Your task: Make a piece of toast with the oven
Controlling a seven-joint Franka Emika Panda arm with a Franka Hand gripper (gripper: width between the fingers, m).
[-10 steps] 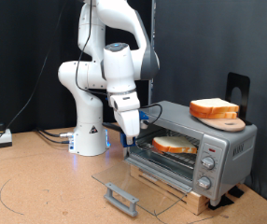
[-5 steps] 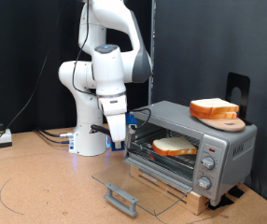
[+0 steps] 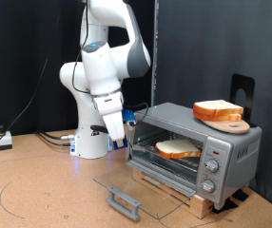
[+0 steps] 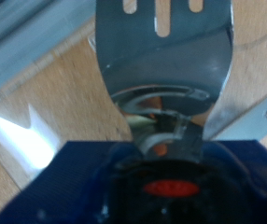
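Note:
The oven [image 3: 195, 144] stands at the exterior view's right with its glass door [image 3: 141, 190] dropped flat open. One piece of toast [image 3: 179, 147] lies on the rack inside. Two more, alike slices rest stacked on a round wooden board on top of the oven. My gripper [image 3: 120, 131] hangs to the left of the oven's mouth, apart from it. It is shut on a black-handled metal spatula [image 4: 161, 65], whose slotted blade fills the wrist view above the wooden table. No toast lies on the blade.
The door's grey bar handle [image 3: 125, 201] juts out over the wooden table [image 3: 41, 190] at the front. The arm's white base [image 3: 90, 138] stands behind, with cables [image 3: 50, 139] to its left. A black stand [image 3: 242, 90] rises behind the oven.
The arm has swung to the exterior view's left, drawing the gripper and spatula back from the oven's mouth. The toast stays on the rack inside.

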